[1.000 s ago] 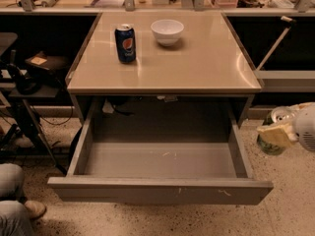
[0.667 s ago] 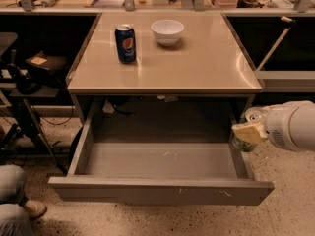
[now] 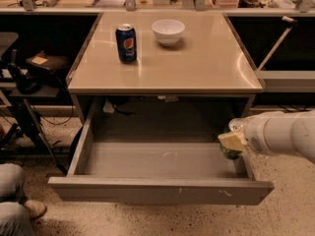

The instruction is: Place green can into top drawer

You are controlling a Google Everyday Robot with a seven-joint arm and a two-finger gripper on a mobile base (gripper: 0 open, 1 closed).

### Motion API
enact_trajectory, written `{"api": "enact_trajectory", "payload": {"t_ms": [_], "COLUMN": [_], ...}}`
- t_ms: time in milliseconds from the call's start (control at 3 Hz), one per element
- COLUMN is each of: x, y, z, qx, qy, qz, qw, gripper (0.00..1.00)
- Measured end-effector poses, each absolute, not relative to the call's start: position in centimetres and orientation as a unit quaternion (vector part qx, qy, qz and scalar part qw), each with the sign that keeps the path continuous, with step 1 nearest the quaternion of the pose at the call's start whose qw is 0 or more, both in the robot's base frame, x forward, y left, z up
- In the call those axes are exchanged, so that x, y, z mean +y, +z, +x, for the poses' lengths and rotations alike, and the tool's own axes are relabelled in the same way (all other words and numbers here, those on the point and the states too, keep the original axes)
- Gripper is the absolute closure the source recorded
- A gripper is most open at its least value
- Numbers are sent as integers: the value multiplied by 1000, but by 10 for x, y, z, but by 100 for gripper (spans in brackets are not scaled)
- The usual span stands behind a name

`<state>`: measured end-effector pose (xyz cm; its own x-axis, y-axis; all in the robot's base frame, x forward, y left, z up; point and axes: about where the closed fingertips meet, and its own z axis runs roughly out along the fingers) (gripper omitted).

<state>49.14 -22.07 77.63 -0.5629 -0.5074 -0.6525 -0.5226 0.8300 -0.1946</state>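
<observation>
The top drawer [image 3: 157,191] is pulled fully open below the tan tabletop [image 3: 197,65], and its grey floor is bare. My gripper [image 3: 231,142] comes in from the right on a thick white arm and is shut on the green can [image 3: 229,154]. It holds the can just inside the drawer's right wall, above the floor. Only the can's dark green lower part and a bit of its silver top show; the rest is hidden behind a yellowish finger [image 3: 233,139].
A dark blue Pepsi can [image 3: 126,43] and a white bowl [image 3: 168,31] stand at the back of the tabletop. A black stand with cables [image 3: 24,85] is at the left. A person's legs [image 3: 12,200] are at the lower left. A white pole [image 3: 275,45] leans at the right.
My arm has moved left with the green can, from outside the drawer's right side to just over its right wall and inside edge. The drawer, Pepsi can and bowl have not moved.
</observation>
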Motion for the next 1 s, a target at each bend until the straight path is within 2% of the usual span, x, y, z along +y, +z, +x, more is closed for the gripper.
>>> {"api": "enact_trajectory", "payload": {"t_ms": [667,1000], "x": [-169,-168], "y": [680,678], "z": [506,506], "qx": [885,885], "qy": [56,58], "qz": [-331,-332], "qw": [323,322], "gripper": [100,100]}}
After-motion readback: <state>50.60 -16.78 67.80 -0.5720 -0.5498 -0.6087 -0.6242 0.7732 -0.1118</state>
